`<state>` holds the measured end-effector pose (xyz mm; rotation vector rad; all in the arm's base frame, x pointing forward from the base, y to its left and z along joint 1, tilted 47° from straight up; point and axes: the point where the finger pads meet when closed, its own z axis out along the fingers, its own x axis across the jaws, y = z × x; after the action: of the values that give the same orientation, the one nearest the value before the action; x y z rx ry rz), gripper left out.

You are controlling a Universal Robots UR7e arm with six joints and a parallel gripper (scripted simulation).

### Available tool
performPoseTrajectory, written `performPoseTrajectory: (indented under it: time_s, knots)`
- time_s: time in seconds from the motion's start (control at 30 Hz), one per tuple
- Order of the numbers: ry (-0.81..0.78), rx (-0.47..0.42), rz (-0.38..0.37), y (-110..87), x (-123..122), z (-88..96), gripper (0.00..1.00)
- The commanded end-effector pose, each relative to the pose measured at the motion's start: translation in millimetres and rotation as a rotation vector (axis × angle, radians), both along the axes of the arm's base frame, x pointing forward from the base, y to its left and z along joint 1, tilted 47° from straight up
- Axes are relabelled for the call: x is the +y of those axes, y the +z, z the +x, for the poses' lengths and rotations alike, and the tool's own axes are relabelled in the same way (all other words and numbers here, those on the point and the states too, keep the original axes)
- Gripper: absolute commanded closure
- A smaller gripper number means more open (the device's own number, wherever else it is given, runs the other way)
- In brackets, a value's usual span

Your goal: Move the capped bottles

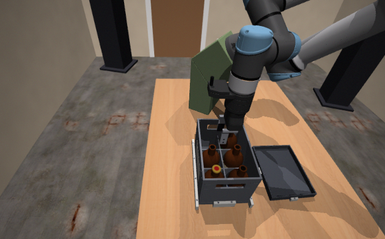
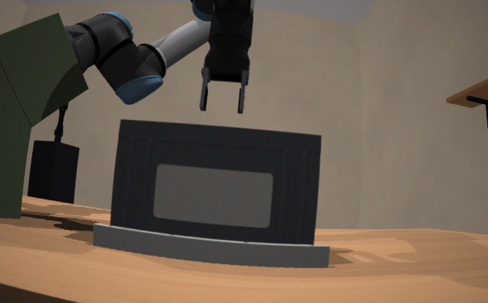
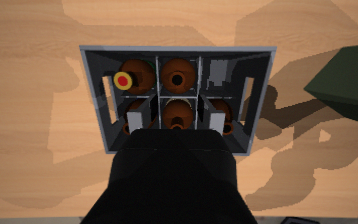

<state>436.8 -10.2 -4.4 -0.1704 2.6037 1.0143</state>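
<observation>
A dark grey crate (image 1: 229,187) (image 2: 136,181) (image 3: 180,49) stands in the middle of the table. It holds several brown bottles. One bottle (image 1: 216,168) (image 3: 124,80) has a yellow and red cap and stands in the front left cell. Open bottles stand beside it (image 1: 241,170) and in the middle row (image 1: 212,148) (image 1: 236,148) (image 3: 178,78). Another bottle (image 1: 231,140) in the back right cell is partly hidden by the fingers. My gripper (image 1: 223,133) (image 2: 222,107) (image 3: 177,102) is open and empty. It points straight down just above the crate's rim. The dark tray (image 1: 279,175) lies flat and empty to the right of the crate.
A tall green box (image 1: 208,74) (image 2: 4,113) (image 3: 350,85) stands behind the crate. Light grey stop bars (image 1: 194,175) (image 2: 208,250) lie along the crate's foot. One crate cell (image 3: 220,75) is empty. A shelf (image 2: 482,88) hangs on the wall.
</observation>
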Motion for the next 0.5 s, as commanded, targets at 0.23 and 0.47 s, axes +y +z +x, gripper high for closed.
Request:
performPoseTrajectory:
  time_s: [0.23, 0.47]
  knots:
    - [-0.001, -0.001, -0.001, 0.2, -0.4, 0.2, 0.0]
    - [-0.001, -0.001, -0.001, 2.4, 2.0, -0.4, 0.0]
